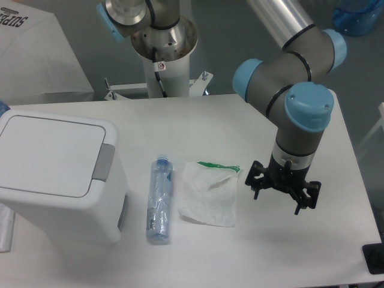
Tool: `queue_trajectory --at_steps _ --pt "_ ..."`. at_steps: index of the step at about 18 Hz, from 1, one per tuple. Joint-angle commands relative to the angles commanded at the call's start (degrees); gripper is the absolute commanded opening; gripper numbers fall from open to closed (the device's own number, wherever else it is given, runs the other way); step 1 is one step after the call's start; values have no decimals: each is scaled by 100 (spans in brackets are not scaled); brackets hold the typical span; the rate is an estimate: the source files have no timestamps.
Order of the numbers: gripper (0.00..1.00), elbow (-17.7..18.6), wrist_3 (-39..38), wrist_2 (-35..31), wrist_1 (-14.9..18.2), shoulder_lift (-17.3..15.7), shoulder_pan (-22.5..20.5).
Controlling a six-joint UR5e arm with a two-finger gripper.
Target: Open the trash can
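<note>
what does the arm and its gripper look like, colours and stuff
The arm has shiny silver tubes and grey joint housings with light-blue round caps. The wrist narrows to a grey-and-black collar. The gripper is black, small and spidery, with thin prongs. A white pedestal behind bears a small rectangular white-and-red tag.
</note>
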State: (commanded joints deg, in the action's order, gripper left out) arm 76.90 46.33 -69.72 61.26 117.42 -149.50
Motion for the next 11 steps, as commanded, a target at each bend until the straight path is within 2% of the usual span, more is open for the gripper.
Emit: queue_trajectory --at_steps 5,7,11 --pt "100 149 -659 528 18 -219 18" --pt "100 219 -827 801 26 -343 149" --pt "100 439 -1214 1469 18 -720 360"
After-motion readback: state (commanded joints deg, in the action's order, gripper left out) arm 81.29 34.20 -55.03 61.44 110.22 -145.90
